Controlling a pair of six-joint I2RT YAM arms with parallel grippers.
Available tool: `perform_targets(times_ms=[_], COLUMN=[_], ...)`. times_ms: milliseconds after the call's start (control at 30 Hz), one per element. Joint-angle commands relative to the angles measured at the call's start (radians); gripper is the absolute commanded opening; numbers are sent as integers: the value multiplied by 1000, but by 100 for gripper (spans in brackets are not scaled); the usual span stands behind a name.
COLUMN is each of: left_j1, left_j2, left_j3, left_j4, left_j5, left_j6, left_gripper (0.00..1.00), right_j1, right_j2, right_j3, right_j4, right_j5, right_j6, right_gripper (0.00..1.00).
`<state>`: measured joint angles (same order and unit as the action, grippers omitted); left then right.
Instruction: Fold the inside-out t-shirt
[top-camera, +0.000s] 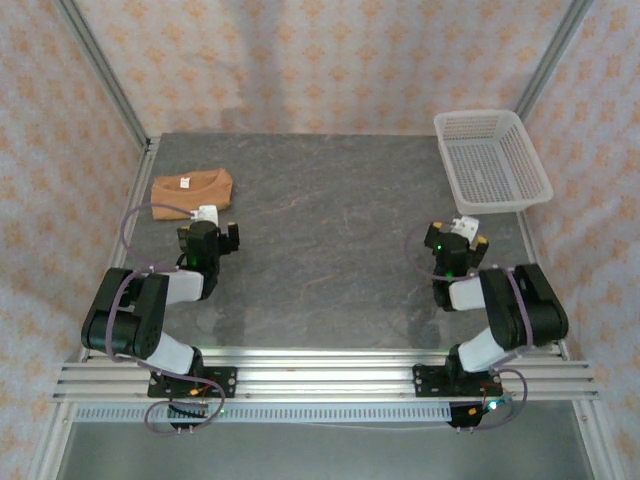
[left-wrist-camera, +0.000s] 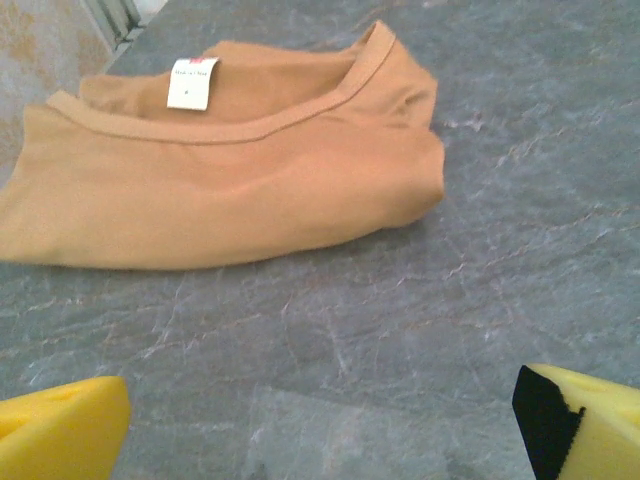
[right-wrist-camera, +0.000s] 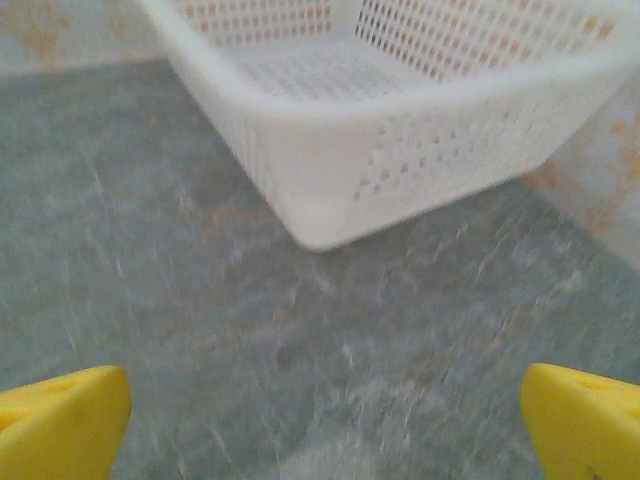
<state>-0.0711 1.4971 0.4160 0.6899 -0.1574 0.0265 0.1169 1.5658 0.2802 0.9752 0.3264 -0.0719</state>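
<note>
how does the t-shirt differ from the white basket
Colour: the t-shirt is orange-brown; the basket is white.
Make: the t-shirt is soft cloth lying low in a folded bundle; the basket is plastic mesh standing upright with raised walls.
Place: the t-shirt lies at the far left of the table, the basket at the far right.
Shared: both rest on the table, and nothing touches either.

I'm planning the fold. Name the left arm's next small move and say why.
Probably ease the left gripper forward and down to the near edge of the t-shirt. Its jaws stand open and empty, and the t-shirt lies bunched just ahead on the table, apart from them.
</note>
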Motion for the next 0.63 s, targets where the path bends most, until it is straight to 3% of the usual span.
perform_targets(times_ms=[0,600], left_j1=[4,16], left_j2=[0,0], left_j3=[7,12], left_j4=[59,51], left_j5=[5,34], left_j6=[-12,-16], left_gripper=[100,100], right_j1=[2,2], right_j2=[-37,-4], right_j3=[28,62], right_j4=[51,29], right_j5=[-20,-9], right_j6=[14,4], right_gripper=[99,99])
